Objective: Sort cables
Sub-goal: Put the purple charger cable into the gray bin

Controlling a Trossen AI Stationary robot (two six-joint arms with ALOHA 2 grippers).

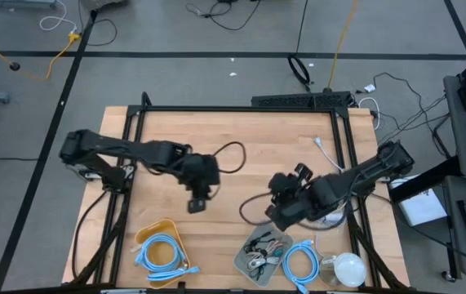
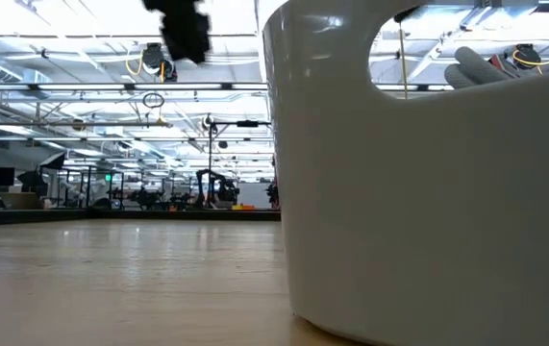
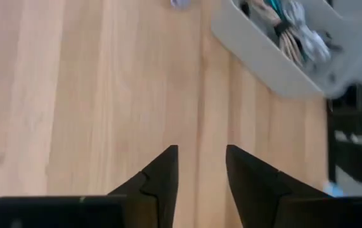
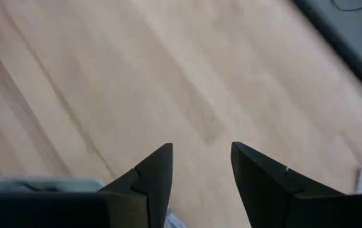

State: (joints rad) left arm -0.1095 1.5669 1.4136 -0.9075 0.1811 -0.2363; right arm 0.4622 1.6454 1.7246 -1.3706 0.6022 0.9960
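My left gripper (image 1: pixel 198 202) hangs open over bare wood near the table's middle, with nothing between its fingers (image 3: pixel 201 152). It also shows dark at the top of the low view (image 2: pixel 183 29). My right gripper (image 1: pixel 281 200) is open too, above bare table right of centre and empty (image 4: pixel 201 149). A yellow bin (image 1: pixel 144 237) at the near left holds light-blue cable loops (image 1: pixel 163 251). A grey bin (image 1: pixel 242 260) near the front holds several small cable bundles (image 3: pixel 295 28). One more light-blue loop (image 1: pixel 298 263) lies flat on the table right of the grey bin.
A round white object (image 1: pixel 348 266) with its cord sits at the near right corner. A white cord end (image 1: pixel 321 149) lies at the far right, and a thick black cord (image 1: pixel 231 155) loops behind my left arm. The grey bin's wall (image 2: pixel 428 211) fills the low view's right.
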